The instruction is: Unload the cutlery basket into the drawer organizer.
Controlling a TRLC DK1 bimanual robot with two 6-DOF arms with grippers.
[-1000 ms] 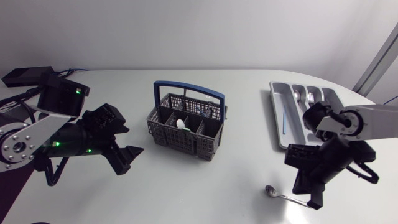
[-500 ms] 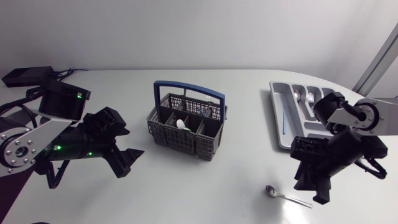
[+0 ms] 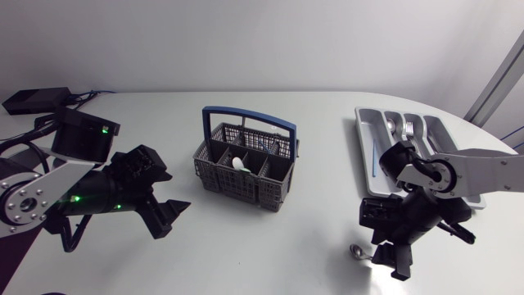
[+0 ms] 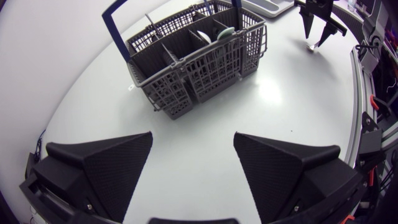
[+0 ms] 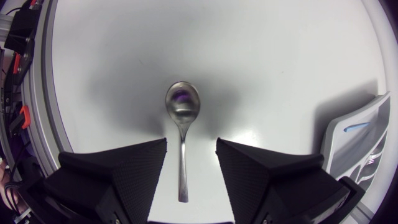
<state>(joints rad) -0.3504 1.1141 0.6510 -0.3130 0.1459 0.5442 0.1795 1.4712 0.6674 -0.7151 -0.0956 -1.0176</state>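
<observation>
My right gripper (image 5: 191, 149) hangs spread over the spoon (image 5: 182, 121), one finger on either side of its handle, apparently lined up to pinch it; nothing is gripped. The spoon lies flat on the white table (image 3: 270, 246) at the head view's lower right, below the drawer organizer (image 3: 363, 152). It is shiny steel, with an oval bowl and a slim straight handle. My left gripper (image 4: 193, 140) is spread, empty, facing the grey cutlery basket (image 3: 237, 184).

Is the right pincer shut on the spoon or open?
Open: the right pincer straddles the spoon lying flat on the table, with a gap on either side.
</observation>
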